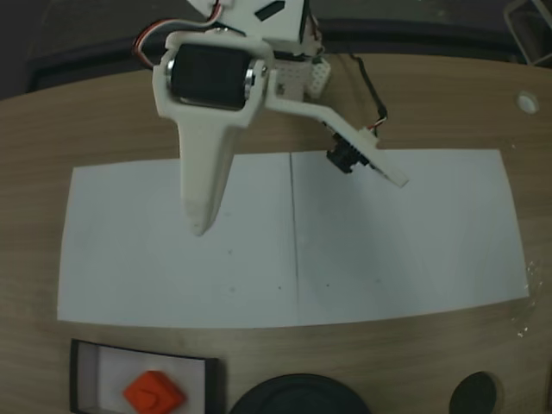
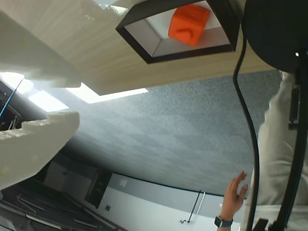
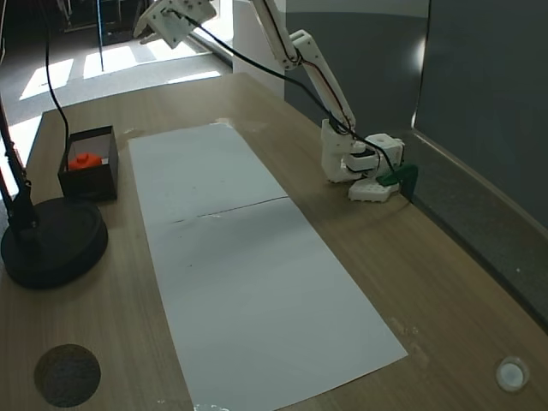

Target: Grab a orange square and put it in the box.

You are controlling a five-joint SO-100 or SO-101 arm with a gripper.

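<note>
The orange square (image 1: pixel 153 392) lies inside the box (image 1: pixel 142 352), a shallow black-walled tray with a white floor at the lower left of a fixed view. In the wrist view the orange square (image 2: pixel 189 24) rests on the floor of the box (image 2: pixel 192 54) at the top of the picture. From the side, the orange square (image 3: pixel 84 159) and box (image 3: pixel 110 167) sit at the table's left. My gripper (image 1: pixel 300 205) is open wide with nothing between its fingers. In another fixed view the gripper (image 3: pixel 158 26) hangs high above the table, well away from the box. White fingers (image 2: pixel 33 144) enter the wrist view from the left.
White paper (image 3: pixel 248 248) covers the middle of the wooden table. A round black disc base (image 3: pixel 53 244) stands beside the box, with a cable (image 2: pixel 250 144) rising from it. A person's hand (image 2: pixel 234 192) shows in the wrist view. The arm's base (image 3: pixel 355 163) sits at the far edge.
</note>
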